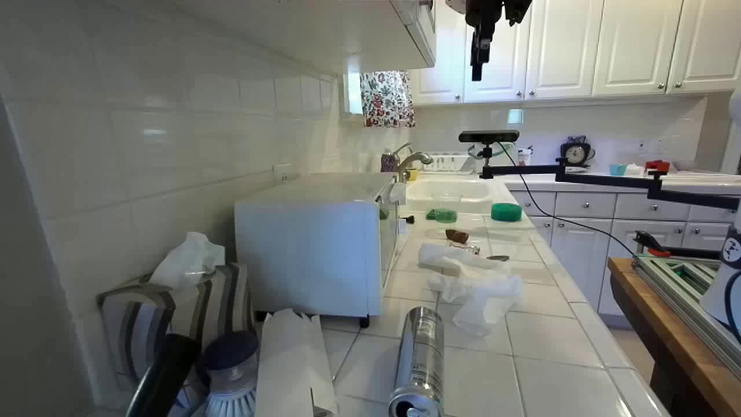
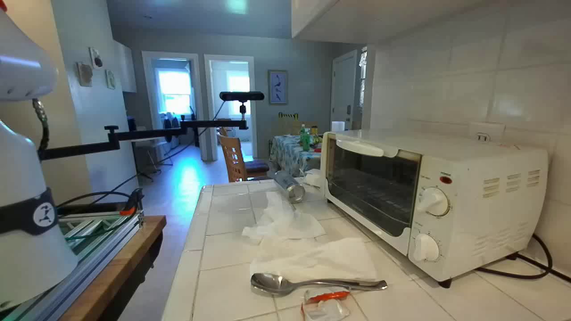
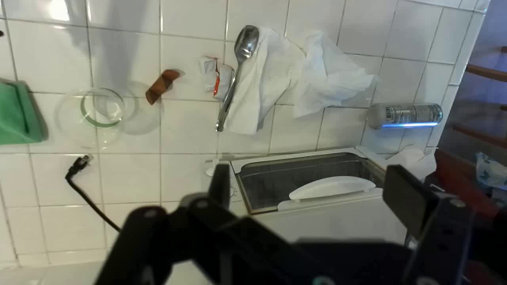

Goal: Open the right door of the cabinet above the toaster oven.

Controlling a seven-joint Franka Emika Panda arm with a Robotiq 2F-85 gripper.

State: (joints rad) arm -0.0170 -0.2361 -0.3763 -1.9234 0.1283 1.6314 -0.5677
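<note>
The kitchen has a shiny white wall (image 1: 191, 139) and a tiled counter (image 1: 570, 324). Going left to right in an exterior view, a stripy tissue box (image 1: 179, 307) sits at 8 o'clock, and the white toaster oven (image 1: 307, 255) is just beside it, nearer the middle. The cabinet (image 1: 312, 29) hangs over that, between 11 and 12. Its right door (image 1: 425, 35) is just past 12; it looks closed to me, but I only see its low end, nearly side-on. A dark bit there may be its knob (image 1: 426, 3). At 1 o'clock the gripper (image 1: 478, 66) points down, apart from the door. In the wrist view its fingers (image 3: 408, 202) are spread wide and hold nothing. I think the knob is tiny, so they could slip off if they come in crooked. Going up too close, they could bang the cabinet's bottom corner. Around 2 o'clock, the black camera (image 1: 489, 136) could get knocked if they swing low.
</note>
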